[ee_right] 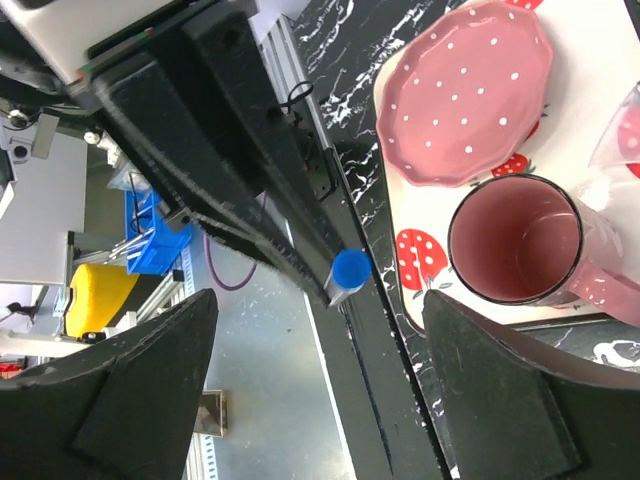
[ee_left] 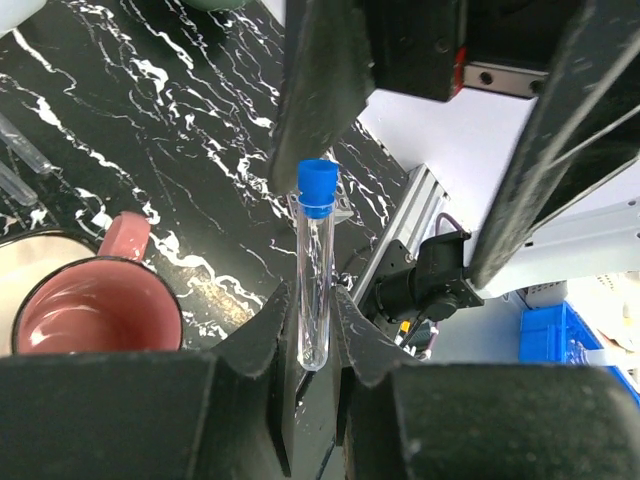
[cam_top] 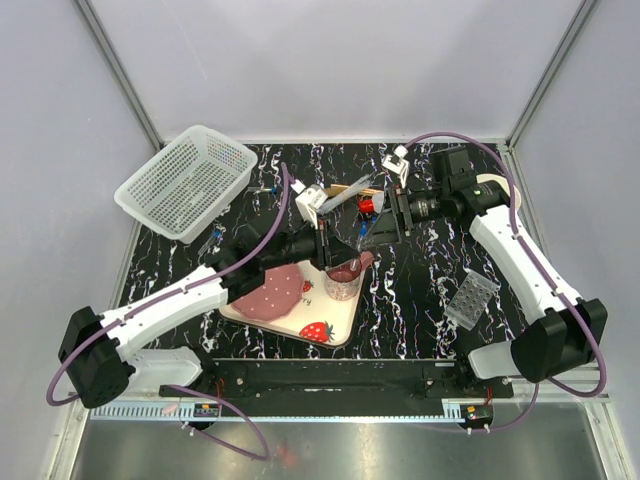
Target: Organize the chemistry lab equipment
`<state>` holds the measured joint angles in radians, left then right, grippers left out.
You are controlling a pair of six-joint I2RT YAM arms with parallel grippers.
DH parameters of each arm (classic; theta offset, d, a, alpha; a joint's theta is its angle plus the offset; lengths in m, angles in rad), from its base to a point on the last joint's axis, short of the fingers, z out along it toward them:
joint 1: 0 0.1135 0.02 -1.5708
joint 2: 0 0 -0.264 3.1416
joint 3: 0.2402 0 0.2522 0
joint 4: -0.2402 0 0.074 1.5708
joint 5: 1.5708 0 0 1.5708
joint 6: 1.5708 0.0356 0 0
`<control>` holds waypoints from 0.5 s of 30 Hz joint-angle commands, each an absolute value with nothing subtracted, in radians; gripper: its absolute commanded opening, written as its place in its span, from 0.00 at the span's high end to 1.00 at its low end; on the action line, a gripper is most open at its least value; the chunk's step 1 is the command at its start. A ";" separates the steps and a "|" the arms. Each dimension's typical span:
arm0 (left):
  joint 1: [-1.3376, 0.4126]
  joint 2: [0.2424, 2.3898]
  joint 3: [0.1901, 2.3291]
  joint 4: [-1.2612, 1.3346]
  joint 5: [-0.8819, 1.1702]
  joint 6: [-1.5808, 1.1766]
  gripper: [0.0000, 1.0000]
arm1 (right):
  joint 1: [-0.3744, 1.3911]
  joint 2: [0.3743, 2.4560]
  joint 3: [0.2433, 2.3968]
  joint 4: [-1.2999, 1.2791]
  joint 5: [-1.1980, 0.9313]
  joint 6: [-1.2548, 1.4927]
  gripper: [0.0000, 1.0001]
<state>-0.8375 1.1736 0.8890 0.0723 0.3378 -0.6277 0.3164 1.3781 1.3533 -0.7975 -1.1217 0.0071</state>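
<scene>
We see left gripper (ee_left: pixel 315 335) pinching blue-capped tube (ee_left: pixel 314 270) by its lower end, aloft near pink cup (ee_left: pixel 95 312). Tube's long axis runs cap-first toward right gripper (ee_right: pixel 318 330), spread wide, facing it. We judge handover next.

Pink plate (cam_top: pixel 270 292) and pink cup (ee_right: pixel 480 230) sat side by side on strawberry tray (cam_top: pixel 345 310), black marbled table (cam_top: pixel 420 290). White basket (cam_top: pixel 185 182) at back-left corner.

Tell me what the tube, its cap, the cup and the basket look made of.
Tube: clear glass or hard plastic, glossy; the background shows through it. Its cap: matte blue plastic, likely. Cup: glazed ceramic by its look, pink with a dark rim. Basket: white plastic mesh.
</scene>
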 commanded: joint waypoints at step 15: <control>-0.899 1.224 0.985 0.115 0.272 -0.604 0.91 | 0.345 1.396 1.350 -0.784 -1.071 0.006 0.65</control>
